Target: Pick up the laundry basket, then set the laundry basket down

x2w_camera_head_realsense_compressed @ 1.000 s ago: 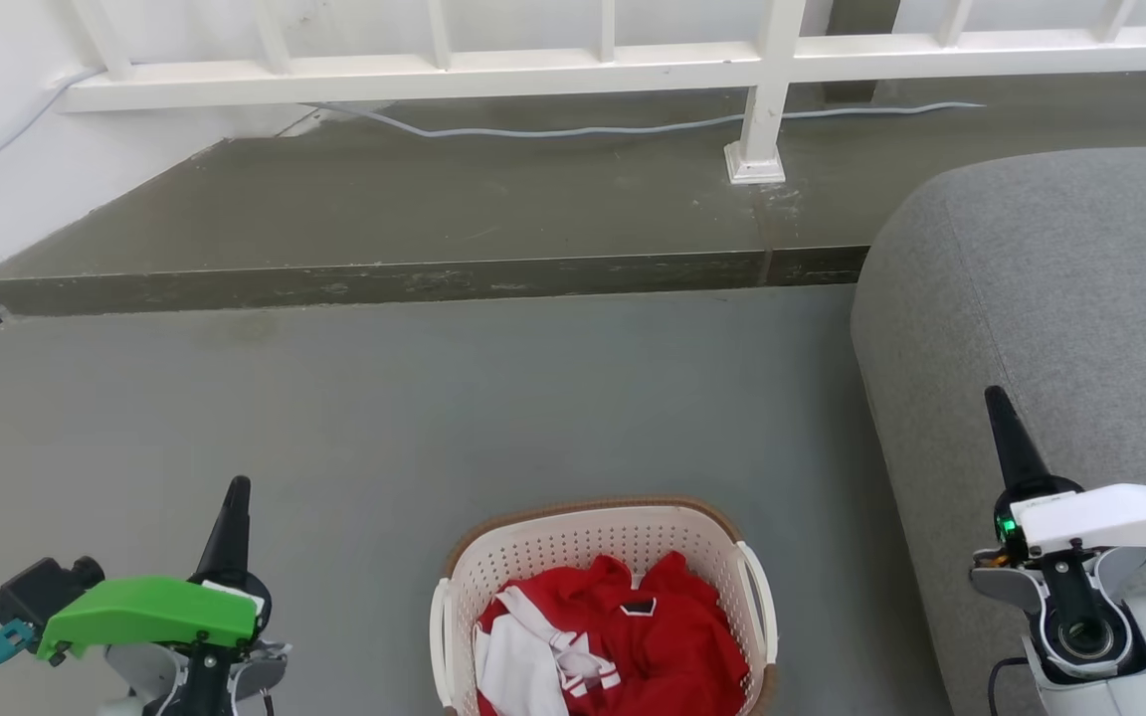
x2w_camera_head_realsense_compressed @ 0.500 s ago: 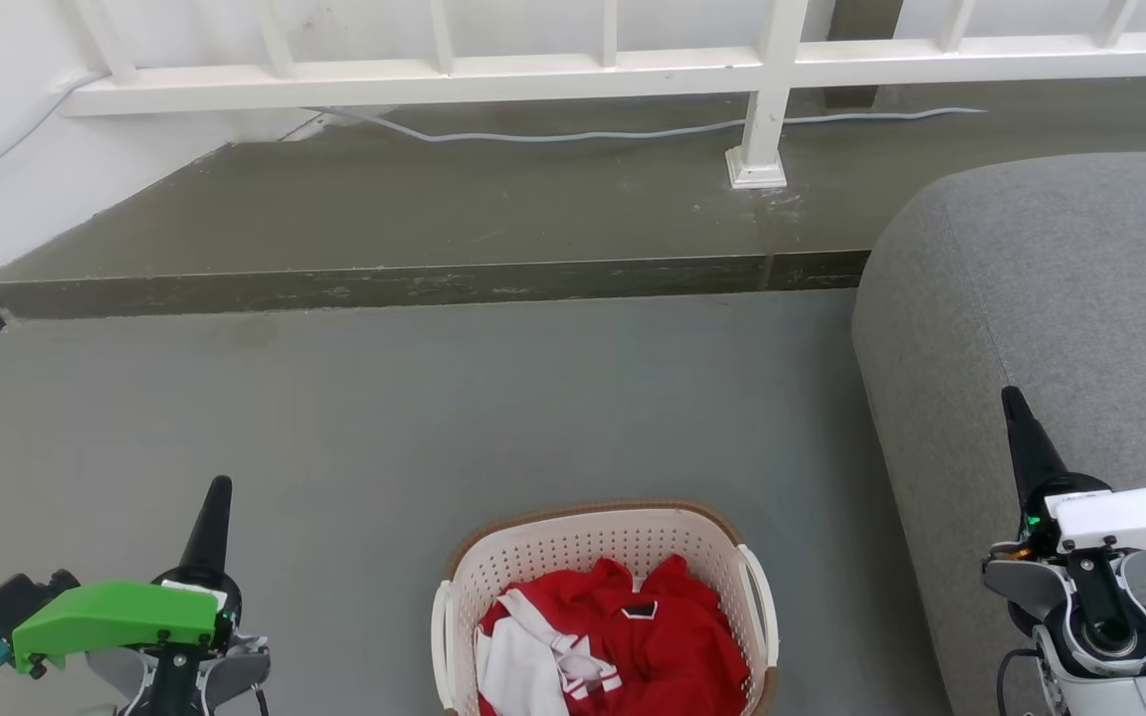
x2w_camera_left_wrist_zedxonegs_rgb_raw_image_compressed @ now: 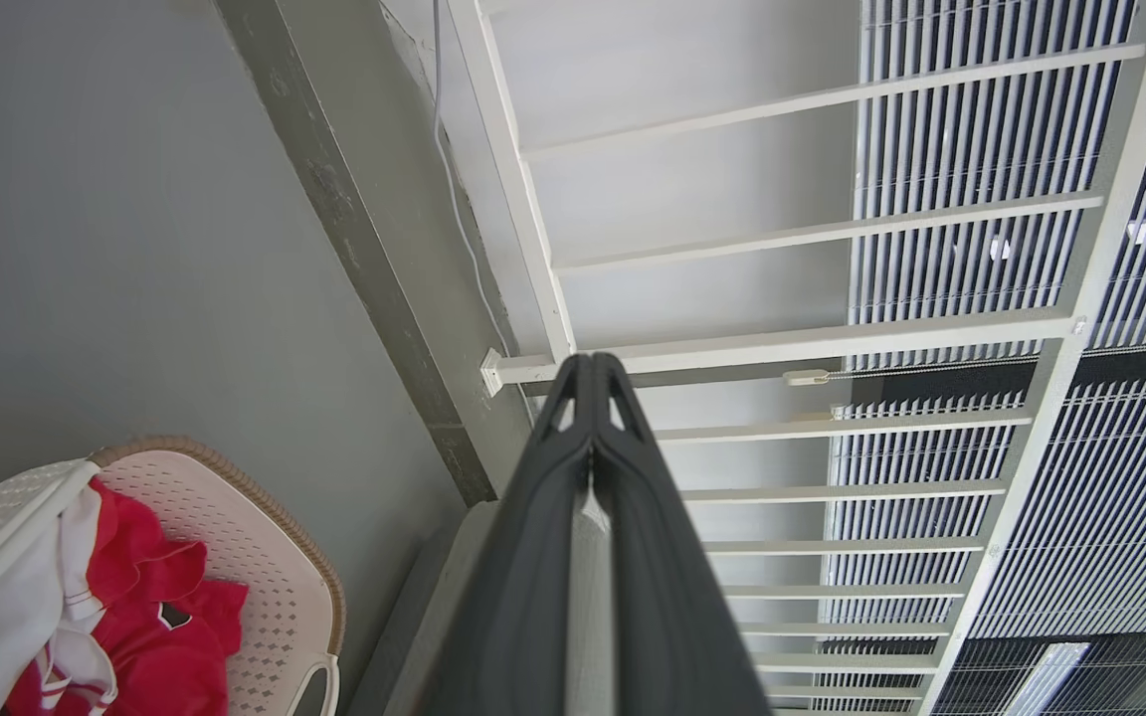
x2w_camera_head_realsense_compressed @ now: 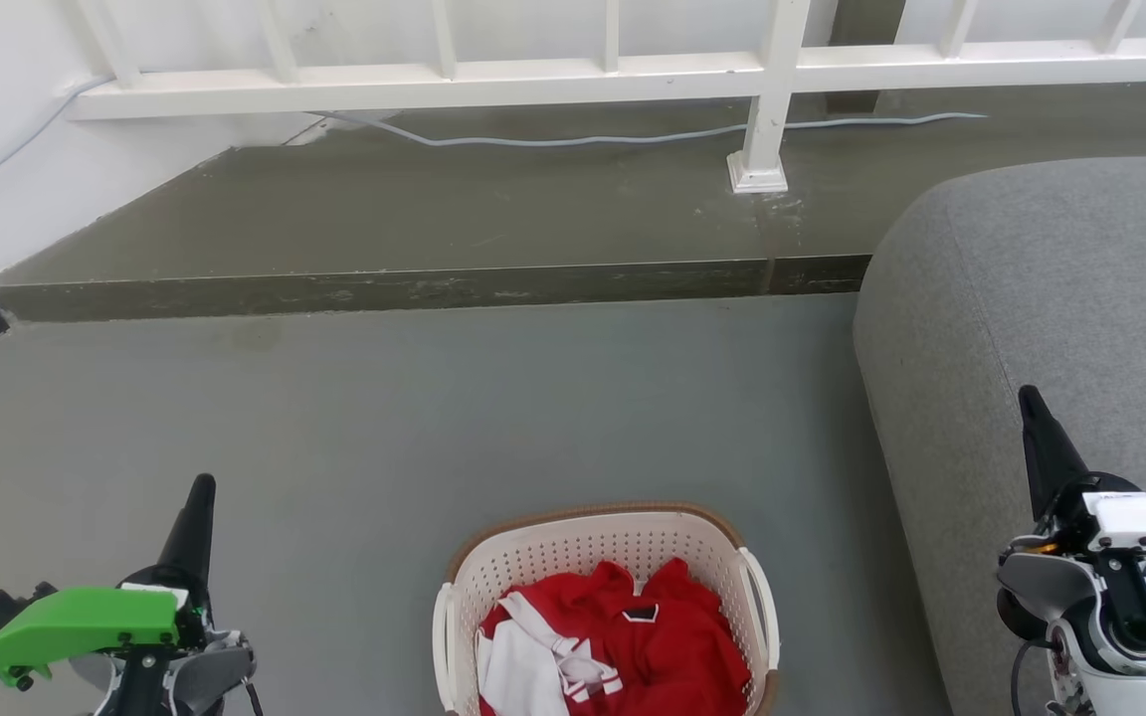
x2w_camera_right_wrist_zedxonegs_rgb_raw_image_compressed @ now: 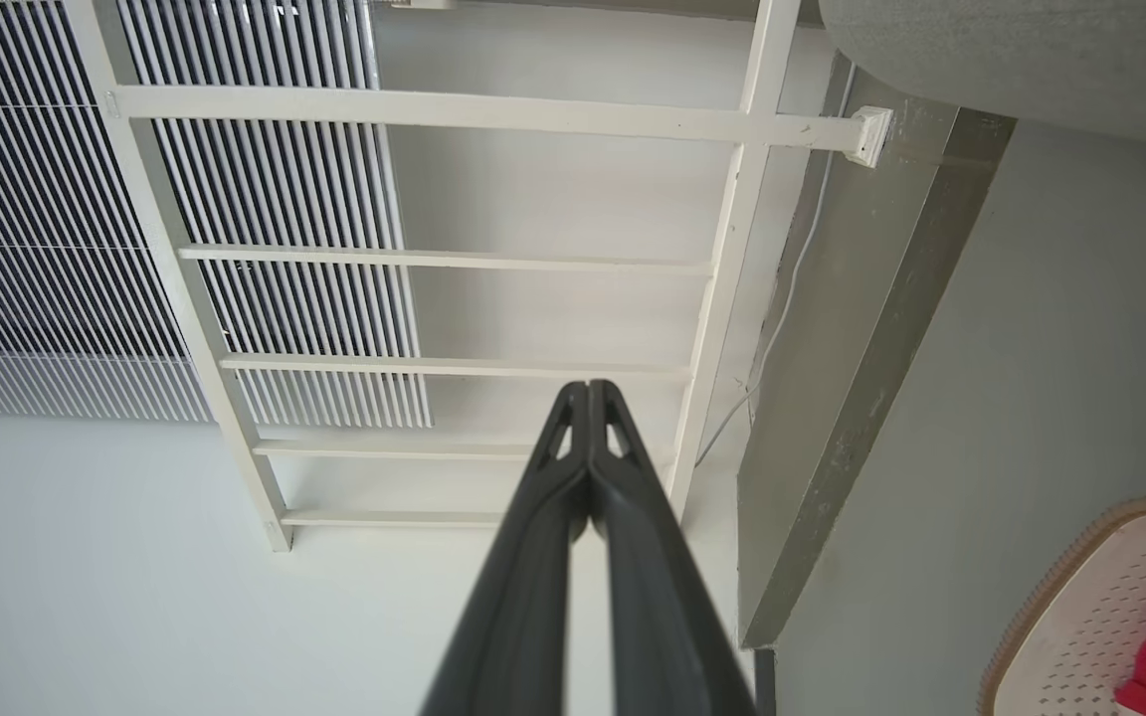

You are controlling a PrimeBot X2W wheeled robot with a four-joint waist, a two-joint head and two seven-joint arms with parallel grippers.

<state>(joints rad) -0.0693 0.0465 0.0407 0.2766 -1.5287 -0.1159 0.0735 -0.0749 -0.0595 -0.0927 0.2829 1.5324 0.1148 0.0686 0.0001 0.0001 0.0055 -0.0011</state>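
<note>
We see a home. A grey sofa (x2w_camera_head_realsense_compressed: 1050, 268) sits just beside the right end effector (x2w_camera_head_realsense_compressed: 1032, 403), with a clothes-filled laundry basket (x2w_camera_head_realsense_compressed: 573, 550) to its left.

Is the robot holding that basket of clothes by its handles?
No, the laundry basket sits on the floor, with the left gripper and right gripper off to either side, touching neither handle.

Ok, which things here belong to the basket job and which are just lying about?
Job: laundry basket; left tool, shut; right tool, shut.
Lying about: red and white clothes in the basket; grey sofa; white railing; cable on the step.
</note>
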